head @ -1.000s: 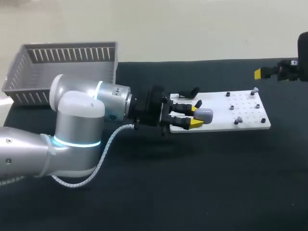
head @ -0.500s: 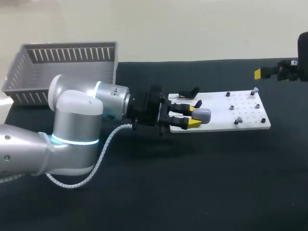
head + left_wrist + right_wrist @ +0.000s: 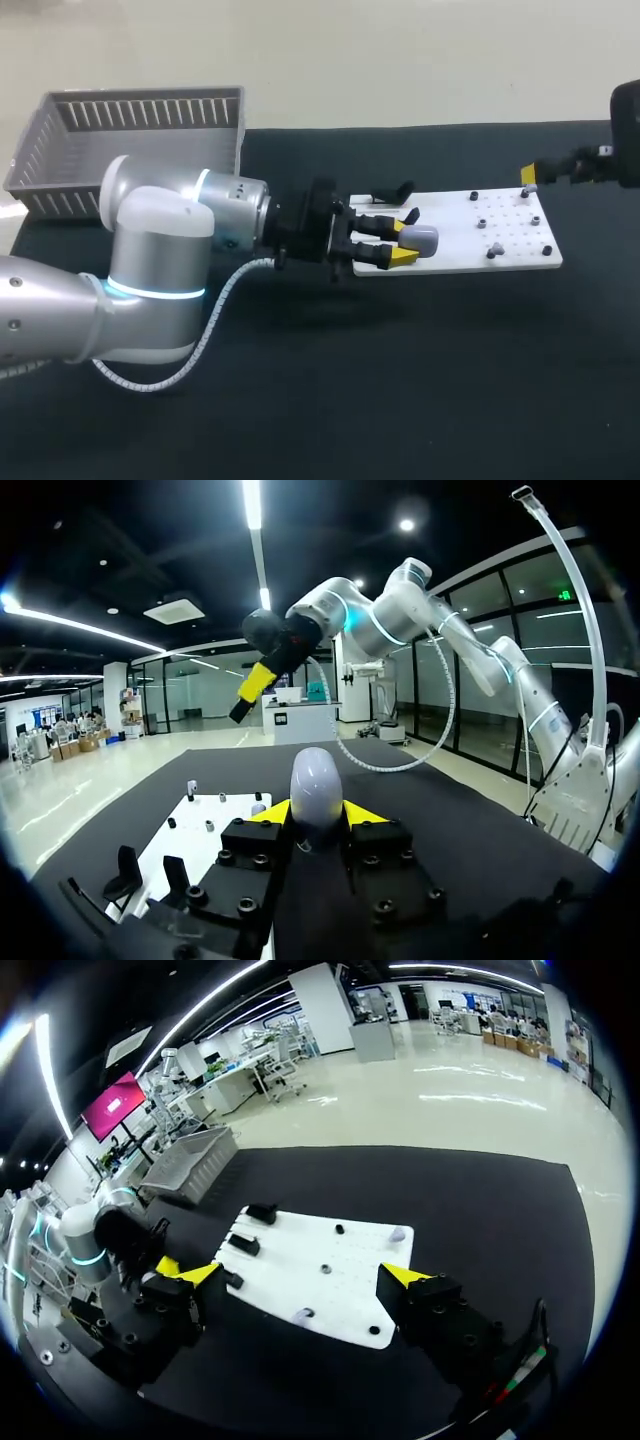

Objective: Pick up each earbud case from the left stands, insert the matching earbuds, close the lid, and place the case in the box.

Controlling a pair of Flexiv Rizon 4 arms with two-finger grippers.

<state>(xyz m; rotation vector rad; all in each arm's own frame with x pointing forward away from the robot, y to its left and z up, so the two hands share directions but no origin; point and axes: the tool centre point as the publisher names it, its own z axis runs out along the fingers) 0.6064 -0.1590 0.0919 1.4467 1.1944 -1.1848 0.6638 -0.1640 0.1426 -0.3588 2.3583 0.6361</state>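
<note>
My left gripper point(image 3: 407, 238) hovers over the left end of the white board point(image 3: 470, 235), shut on a pale grey oval earbud case point(image 3: 424, 238). In the left wrist view the case point(image 3: 315, 783) stands upright between the yellow fingertips point(image 3: 272, 811), lid shut. Two black stands point(image 3: 125, 868) sit on the board beside the gripper. Small grey earbuds point(image 3: 531, 187) rest on pegs at the board's right end, another point(image 3: 495, 248) near its front edge. My right gripper point(image 3: 530, 176) is above the board's far right corner; the right wrist view shows it open point(image 3: 300, 1275) over the board point(image 3: 320, 1265), nothing between its fingers.
A grey slatted basket point(image 3: 130, 140) stands at the back left of the black table, also seen beyond the board in the right wrist view point(image 3: 190, 1165). My left arm's elbow point(image 3: 160, 250) lies over the table's left half. My right arm point(image 3: 330, 610) rises ahead of the left gripper.
The right gripper has come in a little to the left, toward the board's far right corner. The left gripper drew back slightly at first, then held still with the case.
</note>
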